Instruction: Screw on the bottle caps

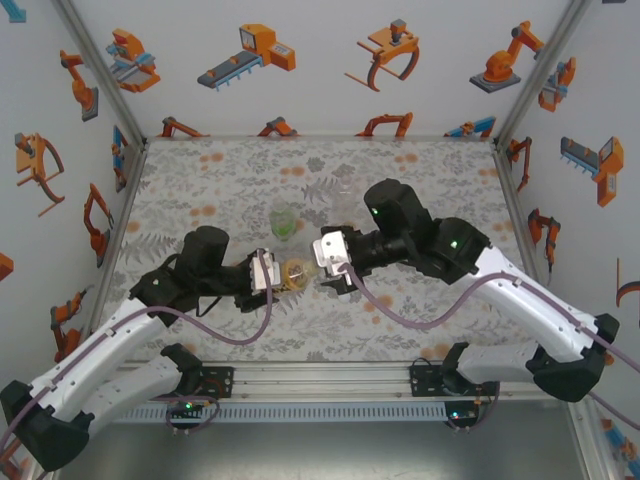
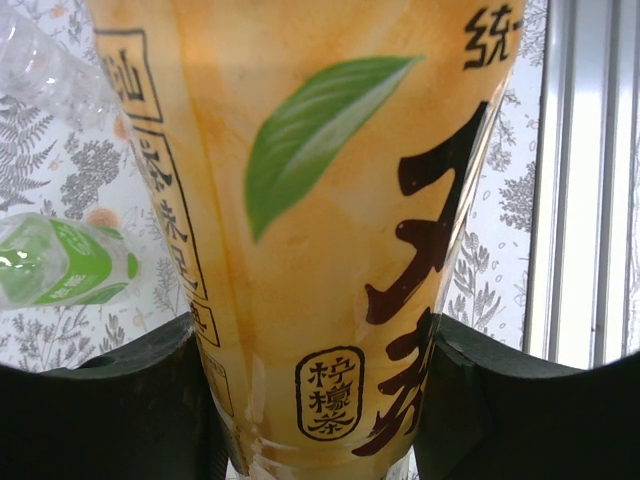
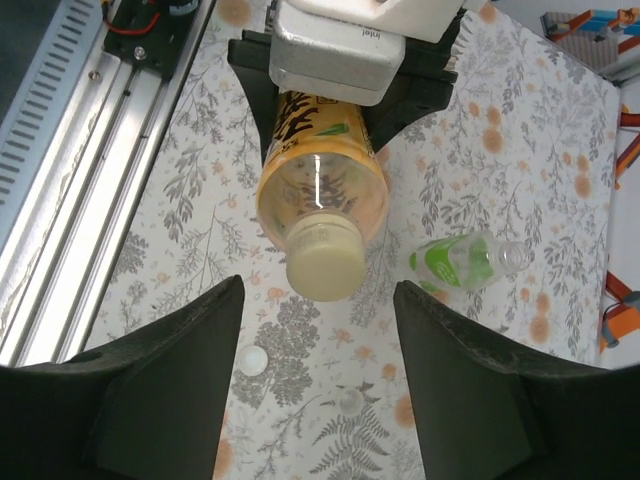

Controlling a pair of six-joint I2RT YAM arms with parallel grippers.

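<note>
My left gripper [image 2: 315, 400] is shut on the yellow-orange labelled bottle [image 2: 330, 200], its black fingers [image 2: 120, 410] pressed on both sides of the body. The bottle is held tilted above the table [image 1: 296, 274], neck pointing at my right gripper [image 1: 322, 268]. A pale yellow cap [image 3: 325, 262] sits on that neck. My right gripper [image 3: 318, 305] is open, its fingers spread to either side just short of the cap and apart from it. A white cap [image 3: 253, 361] and a second small pale cap [image 3: 350, 400] lie on the table below.
The green-tinted bottle [image 3: 455, 262] lies on its side with its neck uncapped, just beyond the held bottle [image 1: 283, 222]. A colourless bottle [image 2: 40, 60] lies farther back. The aluminium rail [image 3: 90, 150] runs along the table's near edge.
</note>
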